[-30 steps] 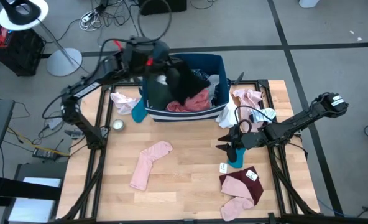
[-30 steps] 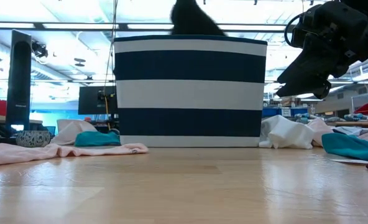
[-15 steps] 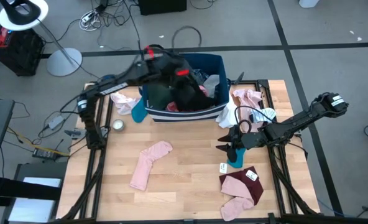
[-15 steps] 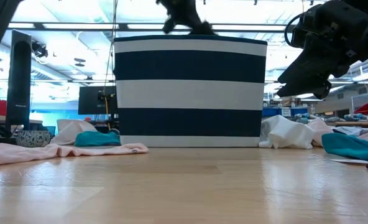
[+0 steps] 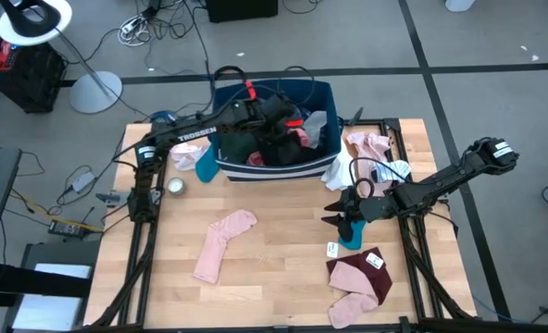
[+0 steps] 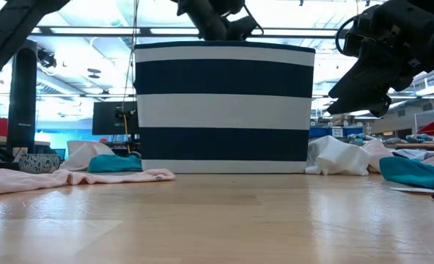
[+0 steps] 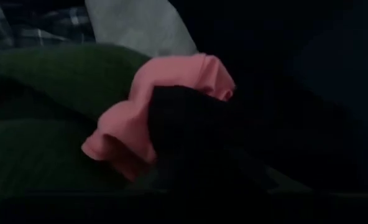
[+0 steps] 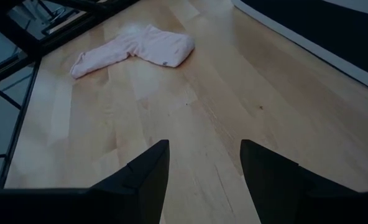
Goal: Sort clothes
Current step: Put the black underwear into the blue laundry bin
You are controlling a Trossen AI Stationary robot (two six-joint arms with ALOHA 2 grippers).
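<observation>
The right gripper point(image 5: 334, 211) is held low over the bench point(image 5: 274, 268), its fingers point(image 8: 140, 177) spread and empty, a teal garment point(image 5: 350, 231) beside it. The pink sock point(image 8: 137, 47) lies well beyond. The left gripper point(image 5: 288, 125) is lowered into the striped bin point(image 6: 224, 106) among the clothes point(image 7: 153, 118); whether anything is gripped cannot be told.

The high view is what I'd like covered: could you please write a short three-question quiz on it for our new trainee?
1. True or false: the left gripper is over the striped bin.
2. The pale pink garment lies: A) in the bin, B) on bare wood, C) on the floor.
3. Fill in: the right gripper, fingers open, hovers beside a ____ cloth.

Key: 1 true; 2 B; 3 teal.
</observation>
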